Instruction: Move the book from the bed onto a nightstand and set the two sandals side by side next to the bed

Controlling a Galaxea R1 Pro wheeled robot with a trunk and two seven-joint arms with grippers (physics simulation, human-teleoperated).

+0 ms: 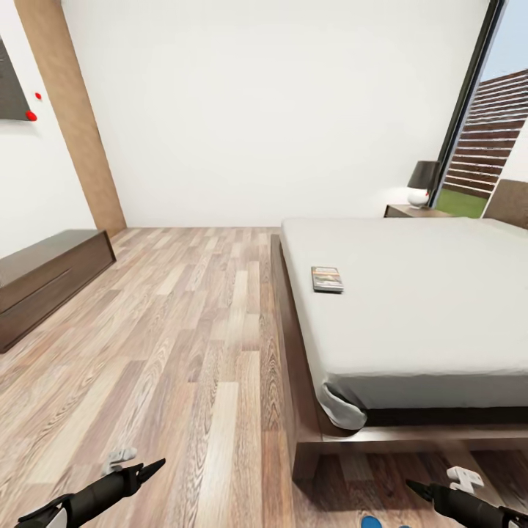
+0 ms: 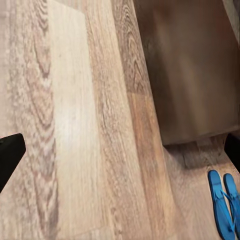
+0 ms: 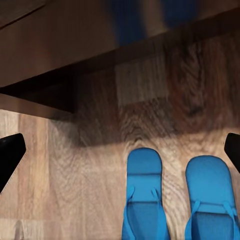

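the head view looks across the bedroom: a brown wood-plank floor (image 1: 191, 345), white walls, and the bed (image 1: 411, 308) at the right with its light-grey mattress on a dark brown frame. the book (image 1: 327, 279) lies flat on the mattress, near the bed's left edge and well apart from both arms. beyond the far corner of the bed stands a nightstand (image 1: 416, 212) with a dark-shaded lamp (image 1: 423, 182) on top, beside a tall dark-framed window (image 1: 469, 110). a low dark brown cabinet (image 1: 44, 282) sits along the left wall.

the left gripper (image 1: 150, 468) hangs low over bare floor at the bottom left, and the right gripper (image 1: 419, 487) hangs at the bottom right, just in front of the foot of the bed frame. in the right wrist view the two sandals (image 3: 175, 197) lie side by side on the floor — bright blue, close together but not touching, heels toward the dark underside of the bed frame. they also show in the left wrist view (image 2: 225, 202), beside the frame's corner.

the right gripper's fingertips (image 3: 10, 155) sit at opposite edges of its wrist view, spread wide with nothing between them. of the left gripper's fingers both dark tips show in its wrist view, at opposite edges — it is spread wide too.
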